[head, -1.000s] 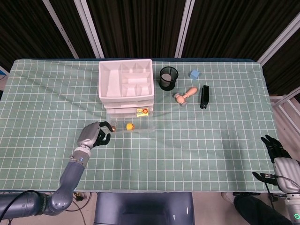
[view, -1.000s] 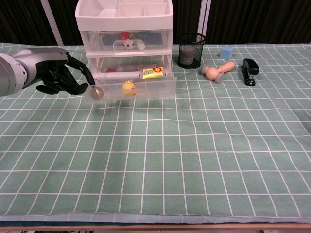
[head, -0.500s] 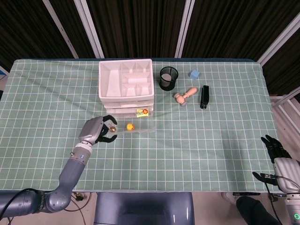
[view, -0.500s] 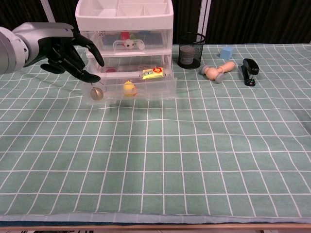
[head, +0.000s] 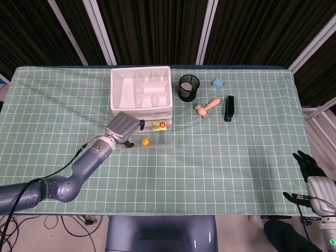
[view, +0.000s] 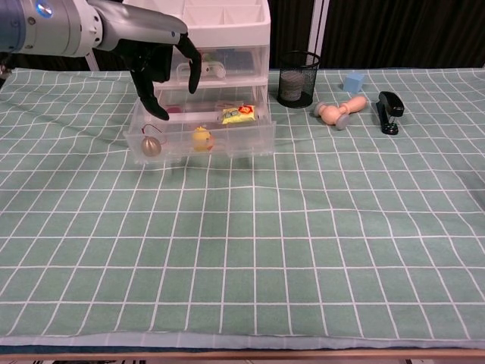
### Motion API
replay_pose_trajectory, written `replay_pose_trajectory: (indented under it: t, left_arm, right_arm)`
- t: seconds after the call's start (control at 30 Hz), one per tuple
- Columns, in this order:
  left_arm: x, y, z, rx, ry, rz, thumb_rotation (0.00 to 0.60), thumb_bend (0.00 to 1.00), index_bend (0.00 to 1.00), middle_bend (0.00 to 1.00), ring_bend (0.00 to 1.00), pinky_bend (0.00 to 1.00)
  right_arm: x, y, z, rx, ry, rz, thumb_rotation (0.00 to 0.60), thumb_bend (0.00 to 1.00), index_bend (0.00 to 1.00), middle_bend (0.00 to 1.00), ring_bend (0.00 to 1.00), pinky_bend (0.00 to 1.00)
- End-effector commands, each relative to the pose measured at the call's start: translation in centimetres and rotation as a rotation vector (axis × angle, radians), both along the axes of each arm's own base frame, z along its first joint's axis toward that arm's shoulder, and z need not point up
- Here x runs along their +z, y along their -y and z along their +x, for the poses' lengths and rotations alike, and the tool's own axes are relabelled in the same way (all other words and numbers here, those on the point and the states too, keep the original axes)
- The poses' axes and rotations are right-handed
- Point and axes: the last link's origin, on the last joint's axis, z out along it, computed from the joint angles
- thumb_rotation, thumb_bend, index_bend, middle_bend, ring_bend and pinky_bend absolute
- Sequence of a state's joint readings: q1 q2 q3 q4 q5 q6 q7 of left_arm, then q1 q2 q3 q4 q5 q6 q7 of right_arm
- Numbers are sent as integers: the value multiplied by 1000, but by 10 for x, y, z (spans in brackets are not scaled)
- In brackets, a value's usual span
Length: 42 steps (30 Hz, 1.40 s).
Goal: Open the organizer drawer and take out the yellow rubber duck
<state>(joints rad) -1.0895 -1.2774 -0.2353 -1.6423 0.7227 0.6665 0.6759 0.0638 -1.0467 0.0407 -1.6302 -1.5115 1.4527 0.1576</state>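
Observation:
The white organizer (head: 140, 95) (view: 194, 30) stands at the table's back centre, its clear bottom drawer (head: 146, 144) (view: 201, 143) pulled out. Inside lie the yellow rubber duck (head: 146, 142) (view: 201, 138), a brownish round item (view: 151, 146) and a yellow packet (view: 240, 114). My left hand (head: 122, 129) (view: 161, 59) hovers above the drawer's left part, fingers spread and pointing down, holding nothing. My right hand (head: 312, 175) hangs past the table's front right corner, fingers apart and holding nothing.
A black mesh cup (head: 188, 87) (view: 298, 78), a blue block (head: 218, 83) (view: 353, 81), a wooden figure (head: 208, 108) (view: 339, 111) and a black stapler (head: 229, 108) (view: 389, 111) lie right of the organizer. Green checked cloth (head: 236, 157) covers the table.
My left hand rose from beside the drawer's left end and moved right, over the open drawer, its fingers opening downward. The right hand stayed still.

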Motion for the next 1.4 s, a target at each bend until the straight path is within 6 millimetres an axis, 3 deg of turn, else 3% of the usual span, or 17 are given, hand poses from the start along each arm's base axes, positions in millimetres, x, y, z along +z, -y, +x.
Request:
replay_pose_trajectory:
  t: [0.03,0.47,1.4]
  left_arm:
    - [-1,-10,4,-73,-75,-8,600,127,410,1000,1000,1000]
    - [-31,-13,10,-133,-116,-85,600,129,440,1000,1000,1000]
    - [-48,-17,13,-159,-190,-136,600,160,420,1000,1000,1000]
  right_arm:
    - [0,0,0,-1,1,-1,600,39,0,0,0,218]
    - [1,1,-1,-8,11,-7,600,40,0,0,0,218]
    - [2,1,-1,-21,33,-17,600,56,0,0,0,218]
